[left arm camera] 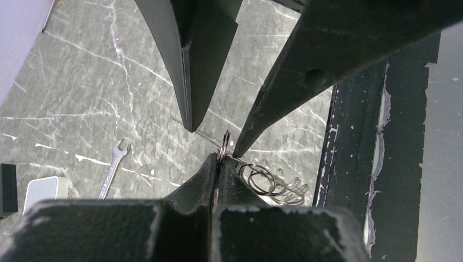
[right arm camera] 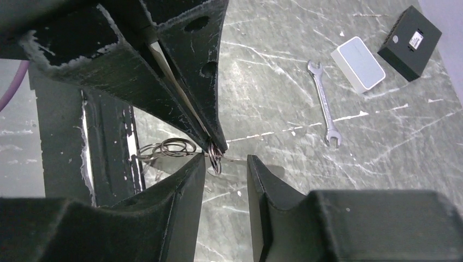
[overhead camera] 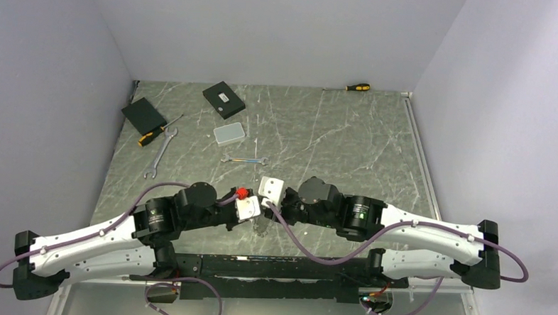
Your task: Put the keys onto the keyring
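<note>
Two end effectors meet tip to tip well above the counter [overhead camera: 334, 131], by its near edge. The left end effector [left arm camera: 218, 159] is clamped shut on one loop of the keyring [left arm camera: 261, 179], with the loop edge-on and the other loops trailing toward the black frame [left arm camera: 349, 164]. The right end effector [right arm camera: 226, 159] is open, with its fingers either side of that pinched loop and just beside it. Whether any keys hang from the loops I can't make out, and my call is that free room lies away from the frame, with the wrench [right arm camera: 325, 109] well apart.
</note>
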Motion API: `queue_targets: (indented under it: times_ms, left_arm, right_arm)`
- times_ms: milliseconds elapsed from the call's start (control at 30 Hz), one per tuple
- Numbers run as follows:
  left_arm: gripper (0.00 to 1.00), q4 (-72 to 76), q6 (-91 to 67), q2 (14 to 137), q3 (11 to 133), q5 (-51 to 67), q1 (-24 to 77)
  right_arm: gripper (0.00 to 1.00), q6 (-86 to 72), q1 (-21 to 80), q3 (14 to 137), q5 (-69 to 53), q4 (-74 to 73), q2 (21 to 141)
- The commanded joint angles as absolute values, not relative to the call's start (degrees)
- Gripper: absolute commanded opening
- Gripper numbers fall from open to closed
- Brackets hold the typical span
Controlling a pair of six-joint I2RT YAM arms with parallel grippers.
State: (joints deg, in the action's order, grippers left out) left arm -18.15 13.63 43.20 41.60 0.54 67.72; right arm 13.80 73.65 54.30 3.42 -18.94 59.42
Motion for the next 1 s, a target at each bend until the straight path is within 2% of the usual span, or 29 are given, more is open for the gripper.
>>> queue_targets:
  times_ms: [0, 167, 300, 467, 700, 800, 967]
  left_arm:
    - [0.00, -15.61, 11.22, 40.12, 43.35, 0.09, 67.94]
    - [0.00, -18.15, 11.03, 38.99, 43.93, 0.16, 67.94]
    - [0.00, -18.53, 10.99, 38.45, 43.77, 0.16, 67.94]
    - [0.00, -18.98, 11.10, 38.52, 43.62, 0.10, 67.94]
    - [0.00, -18.05, 11.49, 36.55, 42.88, 0.14, 67.94]
    - [0.18, -15.24, 11.37, 34.24, 41.57, 0.17, 67.94]
    - [0.27, -12.20, 10.88, 30.48, 40.02, 0.16, 67.94]
  right_arm:
    - [0.36, 15.77, 73.83, 55.28, 1.23, -14.74, 60.92]
    - [0.32, 16.12, 73.75, 55.69, 0.27, -12.49, 61.48]
    - [0.21, 16.32, 73.74, 56.29, -0.97, -11.95, 61.94]
    - [0.00, 16.43, 73.75, 56.92, -1.68, -13.12, 63.22]
    - [0.00, 15.95, 73.74, 54.83, -1.05, -9.77, 61.34]
    - [0.00, 15.08, 73.17, 51.17, -1.00, -3.98, 58.31]
    - [0.00, 12.12, 71.54, 45.45, -2.02, 7.51, 52.54]
